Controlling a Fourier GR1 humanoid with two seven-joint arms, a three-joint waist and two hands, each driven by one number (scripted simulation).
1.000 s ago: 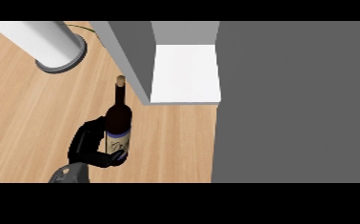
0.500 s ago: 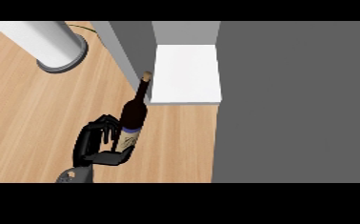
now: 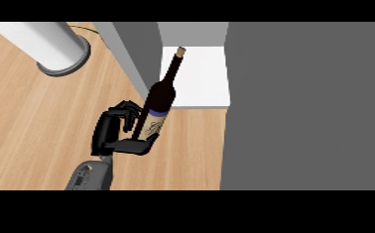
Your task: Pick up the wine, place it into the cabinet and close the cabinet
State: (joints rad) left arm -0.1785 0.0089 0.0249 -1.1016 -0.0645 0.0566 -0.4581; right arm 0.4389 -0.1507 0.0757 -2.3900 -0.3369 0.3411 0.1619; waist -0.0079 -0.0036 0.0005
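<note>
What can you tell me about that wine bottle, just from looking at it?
The wine bottle is dark, glass-like, with a long slim neck, a tan cork-coloured top and a cream label under a blue band. It tilts, top pointing up and right over the cabinet's white shelf. One black hand curls round its lower body, holding it above the wooden counter.

A kitchen — pale wood tabletop [image 3: 44, 123], a grey cabinet [image 3: 293, 108] (white shelf [image 3: 201, 78] inside), wine bottle [image 3: 159, 103].
</note>
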